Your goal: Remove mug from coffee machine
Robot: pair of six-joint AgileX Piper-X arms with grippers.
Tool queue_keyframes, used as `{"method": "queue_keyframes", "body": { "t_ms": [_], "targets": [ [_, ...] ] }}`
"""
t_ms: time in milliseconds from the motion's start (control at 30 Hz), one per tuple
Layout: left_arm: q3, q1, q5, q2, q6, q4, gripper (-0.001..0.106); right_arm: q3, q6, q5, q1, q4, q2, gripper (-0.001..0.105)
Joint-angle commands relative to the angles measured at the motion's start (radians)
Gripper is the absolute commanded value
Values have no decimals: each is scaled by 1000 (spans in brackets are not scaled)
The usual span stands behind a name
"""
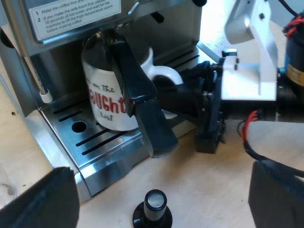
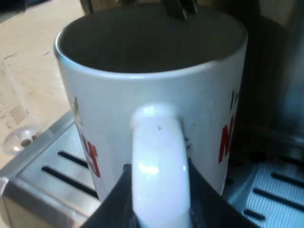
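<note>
**A:** Entry one: the mug?

**B:** A white mug (image 1: 107, 95) with red lettering is standing upright on the slotted drip tray (image 1: 95, 137) of the espresso machine (image 1: 57, 61), beneath the machine's front overhang. Its handle (image 2: 159, 156) is pointing outward, away from the machine.

**A:** Entry two: the right gripper?

**B:** The right gripper (image 2: 159, 204) is pinching the mug's handle, with one black finger pressing against each side of the loop, low down. In the left wrist view the machine's own black handle is hanging across the mug's printed side.

**A:** Entry three: the left gripper?

**B:** The left gripper (image 1: 161, 175) is hanging over the desk (image 1: 213, 190) in front of the machine. Its fingers are spreading wide and carrying nothing, well apart from the mug.

**A:** Remaining items?

**B:** A tamper (image 1: 153, 209) with a black knob is standing on the desk near the drip tray's front edge, below the left gripper's spread fingers. A printed instruction label (image 1: 76, 14) is showing on the machine's front, above the mug.
</note>
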Motion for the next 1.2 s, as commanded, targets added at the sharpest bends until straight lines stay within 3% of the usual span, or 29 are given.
{"method": "queue_keyframes", "body": {
  "t_ms": [33,433,733,1200],
  "targets": [
    [-7,-7,2,-3,5,-9,83,46,-4,8,3,-6,-43,1],
    [-7,-7,2,-3,5,-9,83,242,-4,13,3,-72,-219,1],
    [-7,-7,2,-3,5,-9,83,376,-4,98,63,-75,-408,1],
    [-7,-7,2,-3,5,-9,83,441,-4,257,209,-25,-598,1]
  ]
}}
